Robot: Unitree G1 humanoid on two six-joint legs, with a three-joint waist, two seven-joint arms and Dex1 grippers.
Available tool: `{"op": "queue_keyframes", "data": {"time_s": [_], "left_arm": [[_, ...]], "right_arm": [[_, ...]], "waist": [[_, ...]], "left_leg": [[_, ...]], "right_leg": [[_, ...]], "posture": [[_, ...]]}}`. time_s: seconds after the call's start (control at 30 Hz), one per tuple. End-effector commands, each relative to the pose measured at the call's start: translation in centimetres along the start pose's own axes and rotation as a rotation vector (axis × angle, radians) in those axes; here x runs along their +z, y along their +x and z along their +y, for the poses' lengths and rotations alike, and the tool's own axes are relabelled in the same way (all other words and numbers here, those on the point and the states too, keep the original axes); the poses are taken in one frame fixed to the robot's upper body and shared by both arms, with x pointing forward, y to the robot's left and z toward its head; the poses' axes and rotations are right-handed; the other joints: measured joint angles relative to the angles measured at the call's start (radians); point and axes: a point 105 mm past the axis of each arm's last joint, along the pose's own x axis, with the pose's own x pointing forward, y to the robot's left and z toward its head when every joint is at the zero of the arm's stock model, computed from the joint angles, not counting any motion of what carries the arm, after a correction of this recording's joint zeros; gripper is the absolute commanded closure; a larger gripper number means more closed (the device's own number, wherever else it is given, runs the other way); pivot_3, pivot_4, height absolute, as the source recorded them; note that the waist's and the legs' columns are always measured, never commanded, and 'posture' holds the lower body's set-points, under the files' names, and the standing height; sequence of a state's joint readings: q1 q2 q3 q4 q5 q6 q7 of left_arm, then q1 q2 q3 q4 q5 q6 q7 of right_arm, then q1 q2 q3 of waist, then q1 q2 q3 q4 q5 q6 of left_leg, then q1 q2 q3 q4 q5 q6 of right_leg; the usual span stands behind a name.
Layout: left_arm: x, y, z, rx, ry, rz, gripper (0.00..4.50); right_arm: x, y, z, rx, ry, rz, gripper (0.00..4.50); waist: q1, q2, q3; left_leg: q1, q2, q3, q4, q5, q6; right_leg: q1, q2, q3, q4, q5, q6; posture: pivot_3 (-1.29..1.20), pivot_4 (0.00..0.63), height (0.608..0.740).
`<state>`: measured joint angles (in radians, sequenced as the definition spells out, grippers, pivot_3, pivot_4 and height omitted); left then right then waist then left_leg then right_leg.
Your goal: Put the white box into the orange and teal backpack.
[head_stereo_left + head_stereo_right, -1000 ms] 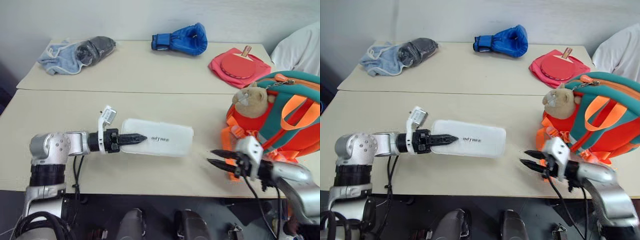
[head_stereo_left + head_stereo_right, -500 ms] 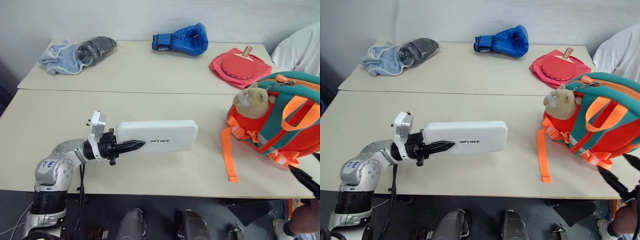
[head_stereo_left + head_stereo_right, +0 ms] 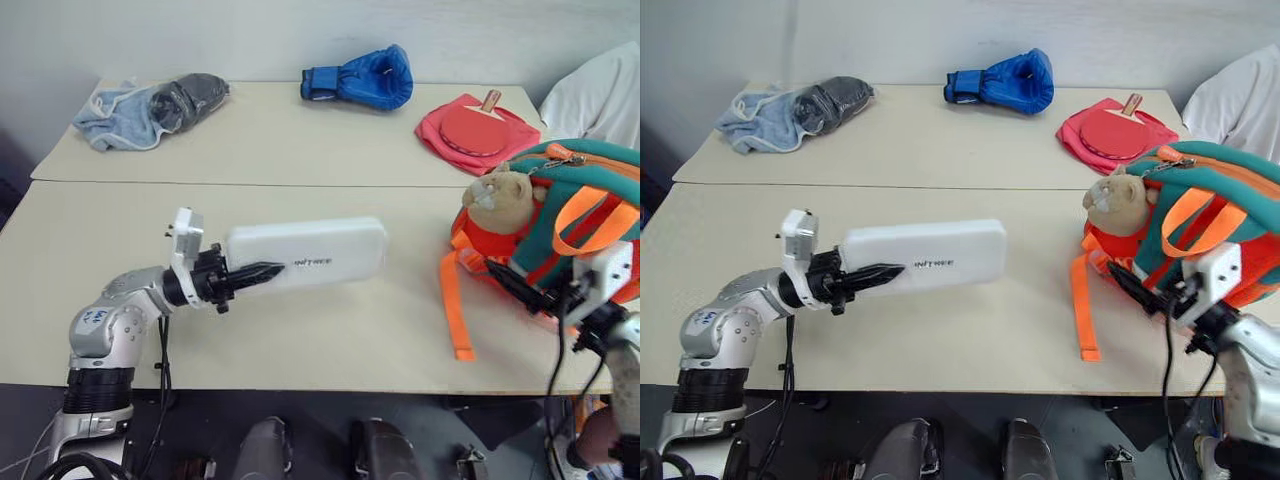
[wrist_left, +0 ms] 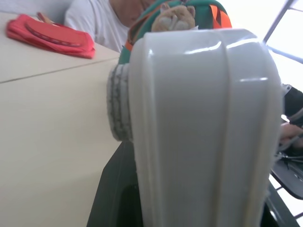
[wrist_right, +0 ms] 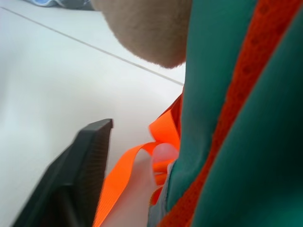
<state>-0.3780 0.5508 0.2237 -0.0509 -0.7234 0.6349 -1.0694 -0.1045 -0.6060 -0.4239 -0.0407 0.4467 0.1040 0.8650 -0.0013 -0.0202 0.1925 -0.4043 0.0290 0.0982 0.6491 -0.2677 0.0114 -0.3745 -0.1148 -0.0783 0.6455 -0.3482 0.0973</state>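
1. White box (image 3: 306, 254), a flat elongated plastic case with rounded corners and small dark lettering, is held above the near table, one end clamped between the black fingers of the left gripper (image 3: 262, 272); it points toward the backpack, well apart from it.
2. Orange and teal backpack (image 3: 575, 232), small, fabric, with bright orange straps, stands on the right end of the near table. One tan plush animal (image 3: 497, 200) is attached at its front, and a loose orange strap (image 3: 452, 310) trails across the tabletop.
3. Right gripper (image 3: 1138, 292) sits low against the backpack's front; its fingers are apart.
4. Two pale beige tables (image 3: 110, 230) stand edge to edge, before a plain light wall (image 3: 250, 35).
5. On the far table lie one blue boxing glove (image 3: 362, 78), one pink case carrying a red paddle (image 3: 476, 130), and one dark bundle on a light blue cloth (image 3: 150, 106).
6. One person in a white shirt (image 3: 598, 95) is at the right edge.
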Motion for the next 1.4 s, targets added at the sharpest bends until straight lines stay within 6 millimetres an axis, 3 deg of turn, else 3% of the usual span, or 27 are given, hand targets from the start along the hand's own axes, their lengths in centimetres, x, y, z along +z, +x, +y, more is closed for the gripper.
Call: {"op": "queue_keyframes", "data": {"time_s": [0.03, 0.23, 0.43, 0.57, 0.67, 0.77, 0.93, 1.17, 1.3, 1.4], "left_arm": [[2.3, -1.9, 1.2, 0.119, 0.004, -0.131, 3.29], [4.1, -4.8, 3.7, 0.338, -0.069, -0.287, 3.29], [4.6, -6.7, 5.0, 0.493, -0.106, -0.323, 3.29], [5.0, -7.4, 3.9, 0.479, -0.063, -0.314, 3.29], [5.6, -7.7, 3.4, 0.494, 0.039, -0.335, 3.29], [6.0, -7.6, 2.2, 0.457, 0.055, -0.36, 3.29], [8.6, -8.0, -0.2, 0.409, 0.152, -0.369, 3.29], [9.9, -7.2, -6.3, 0.137, 0.124, -0.215, 3.29], [9.9, -5.8, -6.5, 0.085, 0.128, -0.16, 3.29], [8.4, -4.1, -5.3, 0.036, 0.142, -0.095, 3.29]], "right_arm": [[1.1, 1.8, 1.3, 0.069, -0.032, -0.084, 2.55], [3.8, 5.4, 7.6, 0.414, 0.092, -0.2, 4.48], [8.1, 7.9, 14.5, 0.708, 0.287, -0.315, 4.48], [10.1, 6.3, 18.6, 0.948, 0.397, -0.295, 4.48], [9.6, 3.3, 18.8, 1.068, 0.485, -0.132, 4.48], [7.6, 2.1, 16.8, 1.019, 0.449, 0.018, 4.48], [6.2, 3.6, 13.4, 0.842, 0.349, 0.026, 4.48], [5.8, 4.2, 13.7, 0.857, 0.339, 0.011, 4.48], [5.5, 4.3, 14.0, 0.876, 0.357, 0.016, 4.48], [5.5, 4.6, 14.2, 0.889, 0.349, 0.023, 4.48]], "waist": [[-0.002, 0.0, 0.0], [-0.015, 0.0, 0.0], [-0.029, 0.0, 0.0], [-0.028, 0.0, 0.0], [-0.023, -0.001, 0.0], [-0.01, -0.004, -0.001], [-0.004, -0.005, -0.001], [-0.01, -0.005, -0.001], [-0.001, -0.006, -0.001], [0.003, -0.005, -0.001]], "left_leg": [[0.0, 0.0, 0.0, 0.0, 0.0, 0.0], [0.0, 0.002, 0.0, -0.001, 0.0, 0.0], [0.0, 0.002, -0.001, -0.001, 0.0, -0.001], [-0.001, 0.002, -0.001, -0.002, 0.0, -0.001], [-0.002, 0.001, -0.001, -0.001, -0.001, 0.0], [-0.002, 0.0, -0.002, 0.0, -0.003, 0.003], [-0.002, 0.001, -0.002, -0.001, -0.004, 0.003], [-0.002, 0.002, -0.001, -0.002, -0.003, 0.0], [-0.002, 0.001, -0.001, -0.001, -0.004, 0.001], [-0.001, 0.001, -0.002, 0.0, -0.003, 0.001]], "right_leg": [[0.0, 0.0, 0.0, 0.0, 0.0, 0.0], [0.0, 0.0, 0.0, 0.001, 0.0, 0.0], [-0.001, 0.0, -0.001, 0.006, 0.0, 0.0], [-0.002, 0.0, -0.001, 0.006, 0.0, 0.0], [-0.002, -0.001, -0.001, 0.004, 0.0, 0.0], [0.001, -0.003, -0.001, -0.004, 0.0, 0.0], [0.001, -0.002, -0.001, -0.006, 0.002, 0.001], [0.0, -0.001, 0.0, -0.002, 0.002, 0.001], [0.0, -0.001, 0.0, -0.005, 0.002, 0.001], [0.001, -0.001, 0.0, -0.004, 0.002, 0.001]], "posture": [[0.0, 0.15, 0.74], [0.0, 0.15, 0.74], [0.0, 0.15, 0.74], [0.0, 0.15, 0.74], [0.0, 0.15, 0.74], [0.0, 0.15, 0.74], [0.0, 0.15, 0.74], [0.0, 0.15, 0.74], [0.0, 0.15, 0.74], [0.0, 0.15, 0.74]]}}
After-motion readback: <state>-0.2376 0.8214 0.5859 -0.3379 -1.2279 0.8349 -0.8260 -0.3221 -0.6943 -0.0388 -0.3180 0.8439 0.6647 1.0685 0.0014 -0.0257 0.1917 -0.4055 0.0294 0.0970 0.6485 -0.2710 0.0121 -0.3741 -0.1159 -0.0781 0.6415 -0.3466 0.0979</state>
